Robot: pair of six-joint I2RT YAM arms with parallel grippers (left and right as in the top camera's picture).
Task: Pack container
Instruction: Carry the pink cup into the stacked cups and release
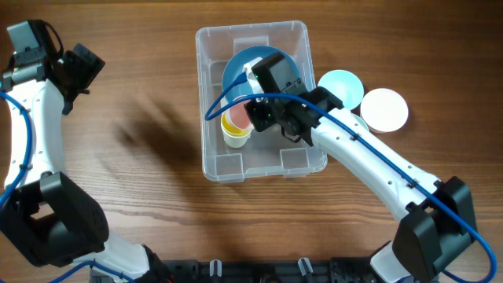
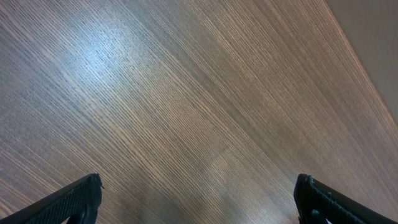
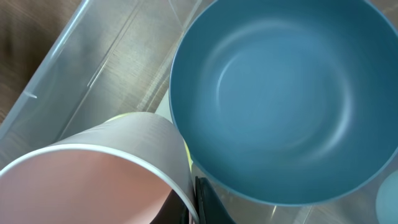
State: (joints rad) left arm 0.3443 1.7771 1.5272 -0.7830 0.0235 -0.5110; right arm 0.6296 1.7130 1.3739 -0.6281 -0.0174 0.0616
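Two bowls, pale-blue bowl [image 1: 340, 85] and white bowl [image 1: 384, 108], waiting right of bin [image 1: 203, 86] at upper centre. Blue bowl [image 1: 236, 69] already inside. Right gripper [image 1: 263, 118] low in bin by pink cup [image 3: 81, 186], probably placing; cannot tell if jaws clamp it. Left gripper [image 2: 198, 186] parked aside over bare bench, jaws apart.

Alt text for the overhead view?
Right arm reaches into the clear container, above stacked cups beside a blue bowl. A pale blue dish and a white dish sit on the table to its right; left arm is off at the far left.
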